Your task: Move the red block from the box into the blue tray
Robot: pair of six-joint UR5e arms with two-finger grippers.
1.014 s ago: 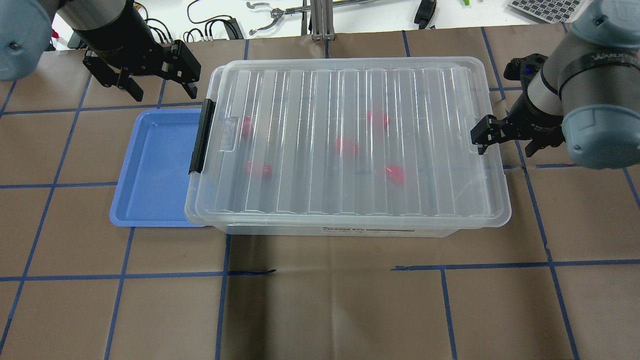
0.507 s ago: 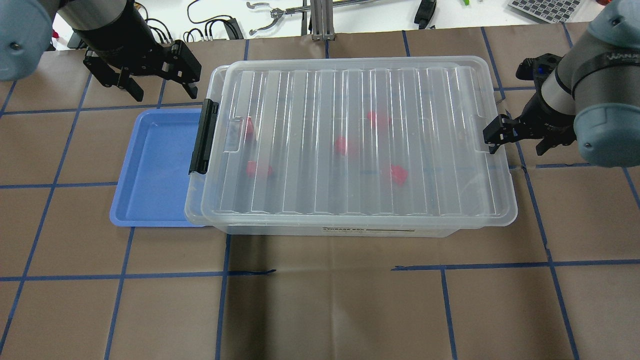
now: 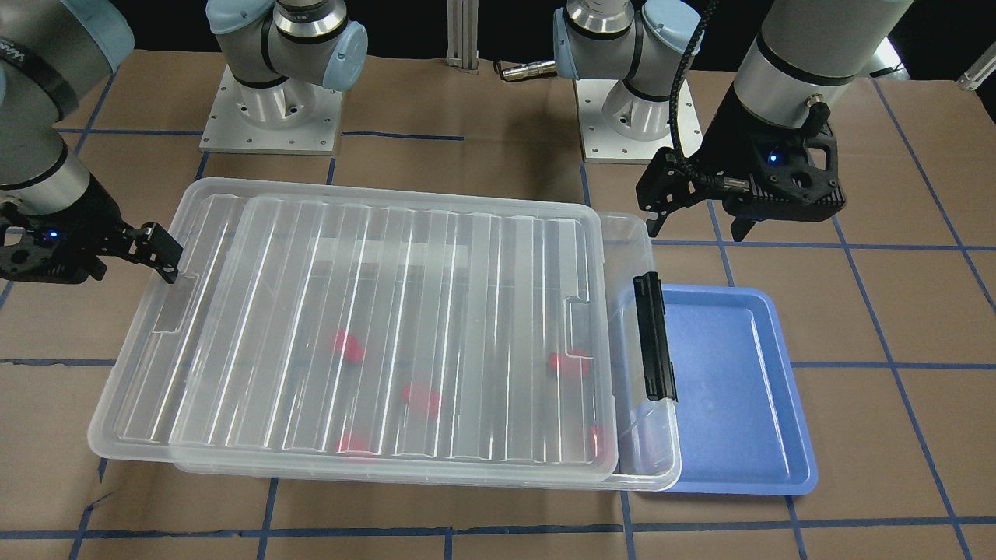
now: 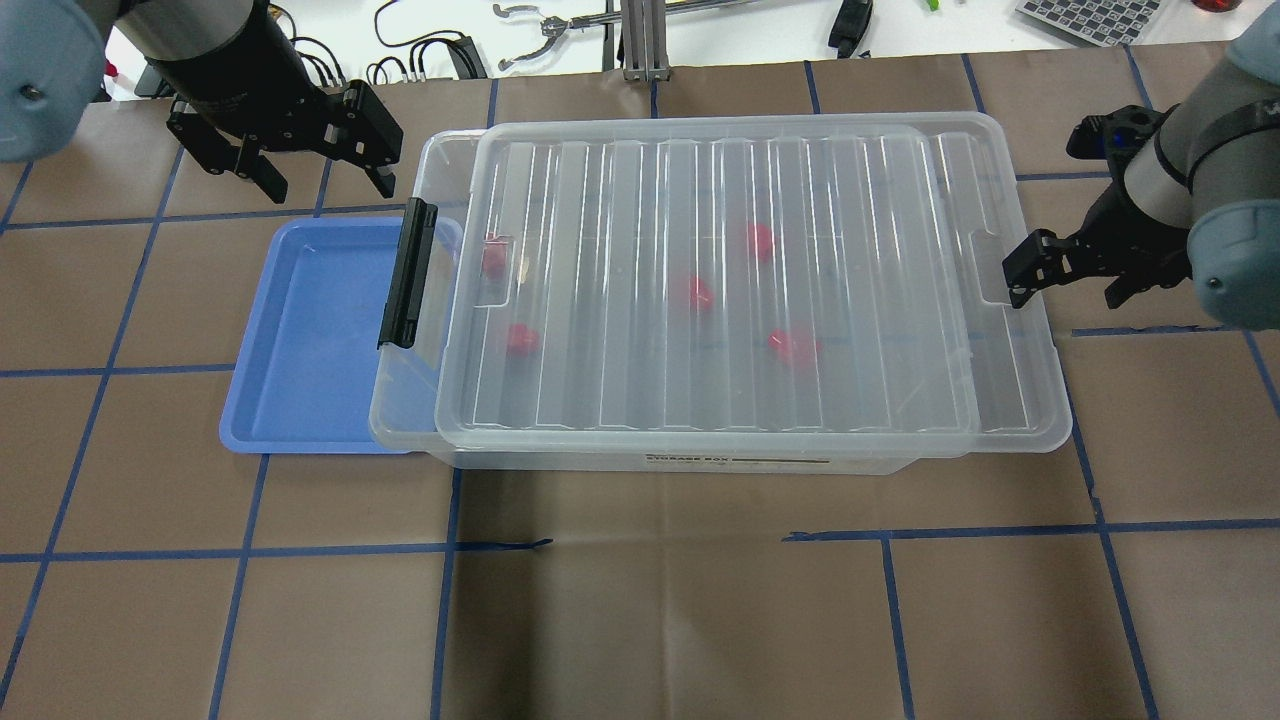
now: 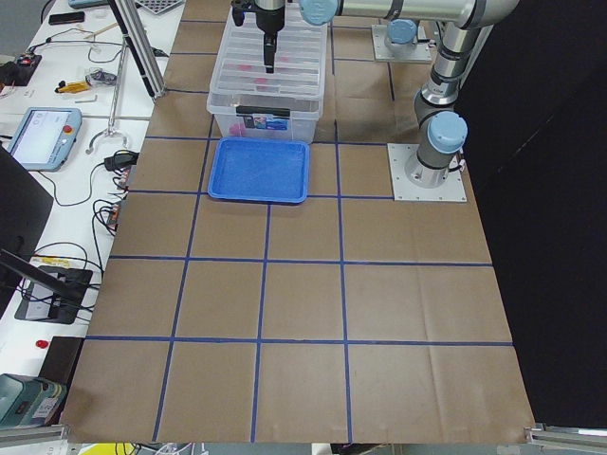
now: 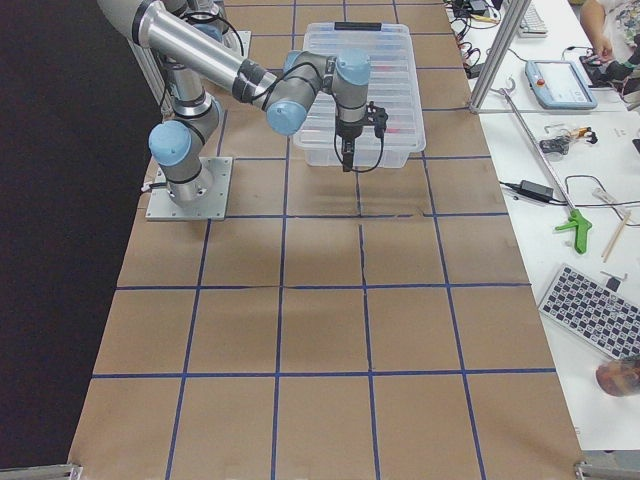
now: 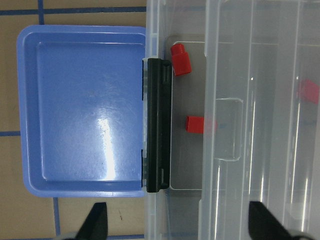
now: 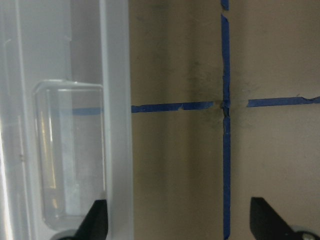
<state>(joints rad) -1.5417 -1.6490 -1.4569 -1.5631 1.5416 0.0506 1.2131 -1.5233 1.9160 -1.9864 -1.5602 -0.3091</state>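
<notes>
The task is judged barely begun: the lid [image 4: 720, 290] lies offset toward 3 o'clock on the box [image 4: 400, 405], so a red block [image 7: 180, 59] is uncovered by the latch [image 4: 408, 272]. The blue tray [image 4: 310, 330], just beside the box at 9 o'clock, is empty. The left gripper [image 4: 325, 185], and the right gripper [image 4: 1065, 292] at the lid's 3 o'clock rim, are held with jaws apart over a brown-papered counter [image 4: 640, 600] gridded with blue tape [image 4: 250, 548], with a cable-strewn white bench [image 4: 740, 25] at 12 o'clock.

Red blocks [image 4: 697, 293] blurred under ribbed lid [image 4: 620, 380]; blue tray [image 4: 320, 330] box-side edge hidden beneath box [image 4: 600, 462]; blocks too small in side views.
</notes>
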